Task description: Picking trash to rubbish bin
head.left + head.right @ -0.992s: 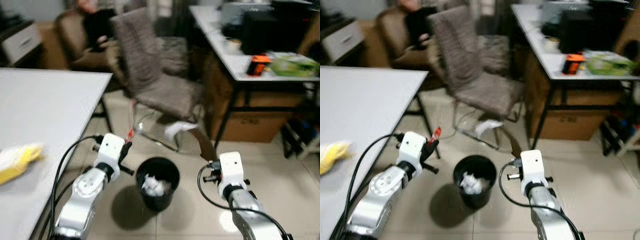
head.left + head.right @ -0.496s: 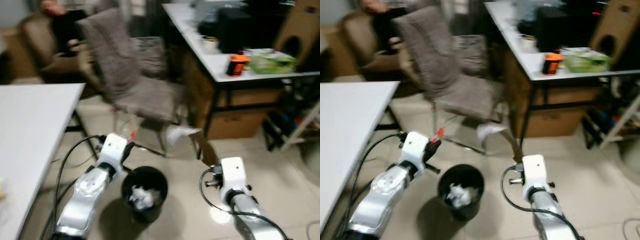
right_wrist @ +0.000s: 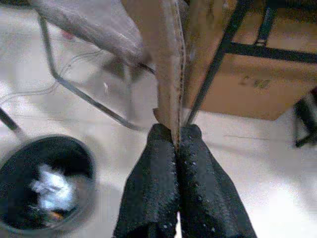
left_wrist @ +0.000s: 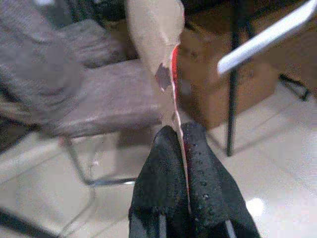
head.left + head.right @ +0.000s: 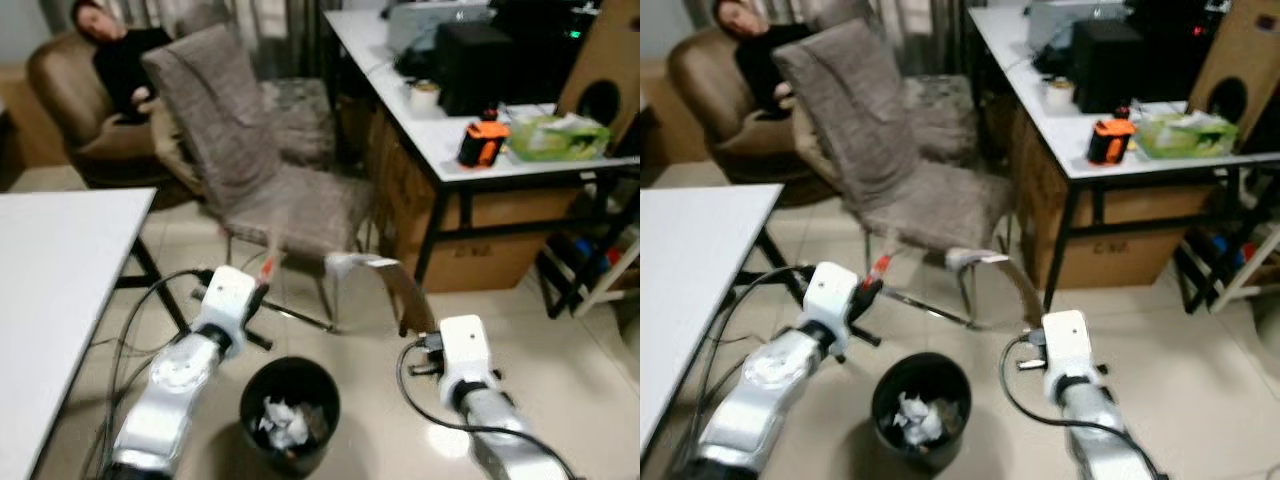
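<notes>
A black rubbish bin (image 5: 290, 415) stands on the tiled floor between my two arms, with crumpled white paper inside. My left gripper (image 4: 177, 131) is shut on a thin tan scrap with a red edge (image 4: 157, 29), held up left of and above the bin (image 5: 920, 408). My right gripper (image 3: 176, 131) is shut on a flat piece of brown cardboard (image 3: 166, 54), right of the bin (image 3: 44, 191). The cardboard (image 5: 408, 296) sticks up in front of the right wrist.
A grey fabric chair (image 5: 270, 180) stands just beyond the bin. A white table (image 5: 50, 270) is at my left. A desk (image 5: 470, 150) with boxes beneath is at the right. A person sits in a brown armchair (image 5: 70, 90) at the back left.
The whole view has shifted: the bin now sits lower and the white table further left, so the camera moved. Both grippers still hold their scraps.
</notes>
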